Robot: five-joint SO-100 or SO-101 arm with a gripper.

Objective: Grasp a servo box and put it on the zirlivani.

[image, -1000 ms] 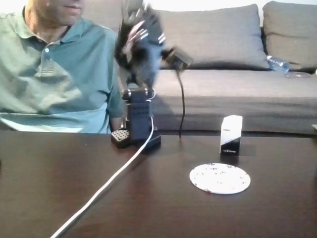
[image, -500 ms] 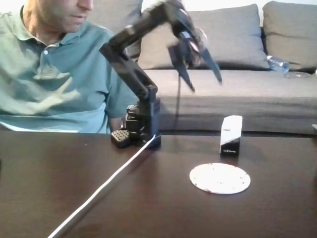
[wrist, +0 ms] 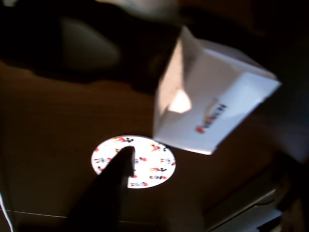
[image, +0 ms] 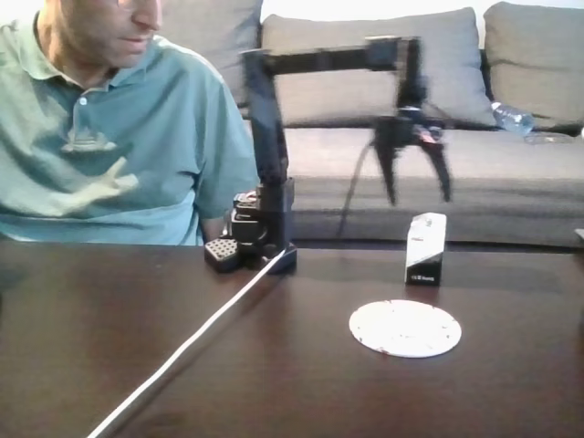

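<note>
I hold the claw spread open above the servo box (upright near the counter's far edge), ready to descend; the zirlivani lies just in front.

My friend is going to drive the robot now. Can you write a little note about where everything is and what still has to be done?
Gripper: open, empty, hanging in the air just above the servo box.
Servo box: upright on the dark table, not grasped yet.
Zirlivani: flat on the table in front of the box, apart from it, nothing on it.
Done: the arm is reaching over the box.
Left: lower, close on the box, lift it, set it on the zirlivani.
</note>
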